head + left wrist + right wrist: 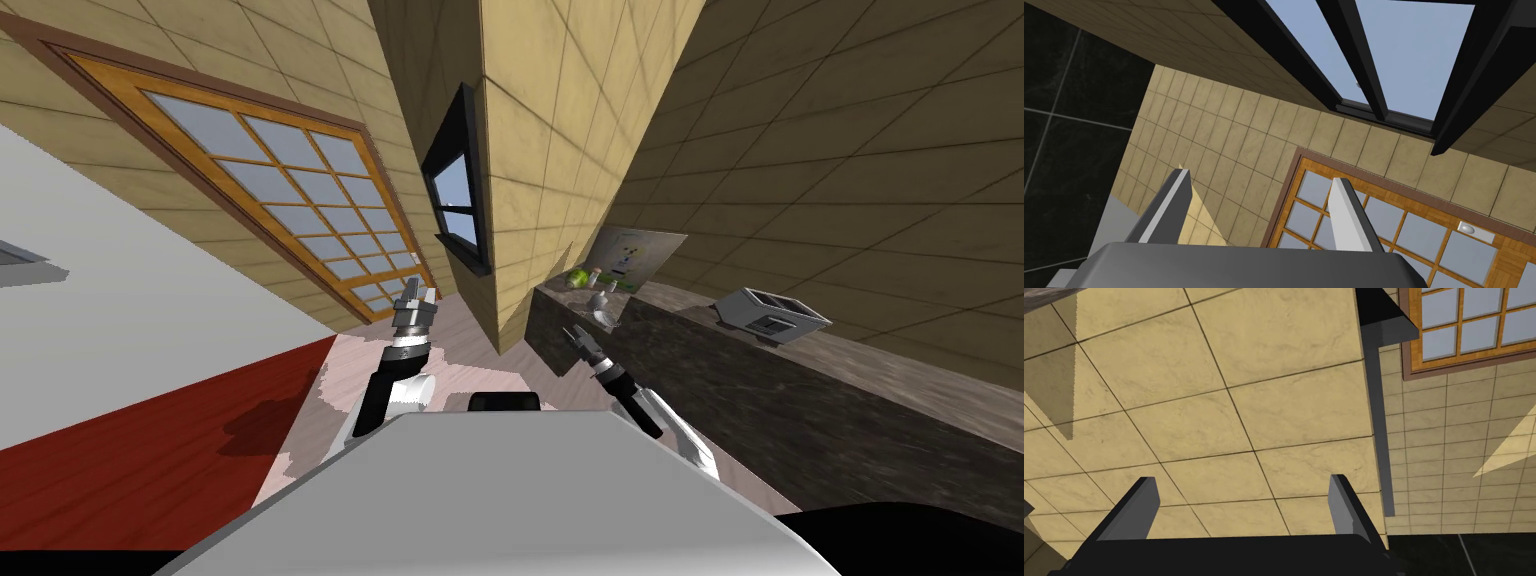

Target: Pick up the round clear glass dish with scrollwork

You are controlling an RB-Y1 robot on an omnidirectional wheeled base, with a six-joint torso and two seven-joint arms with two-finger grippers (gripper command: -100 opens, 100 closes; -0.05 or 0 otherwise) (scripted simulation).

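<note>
Head view first: where is your dish (606, 318)?

It's on the dark stone counter (880, 355) that runs along your right side, near its far end by the corner of the tiled wall. You see it as a small pale, glassy thing, too small for any scrollwork to show. Just behind it stand a green object (578, 277) and a little white bottle (597, 272), with a light board (640, 255) leaning on the wall.

Anything else on that counter?

A pale toaster (772, 313), well apart from the dish.

How is your right hand (577, 335)?

It's raised in front of the counter's far end, near the dish but apart from it. In the right wrist view its fingers (1141, 505) are spread wide with nothing between them, facing tan wall tiles.

And your left hand (415, 293)?

It's held upright, away from the counter on the other side of the wall corner. In the left wrist view its fingers (1346, 215) are also spread wide and empty.
</note>
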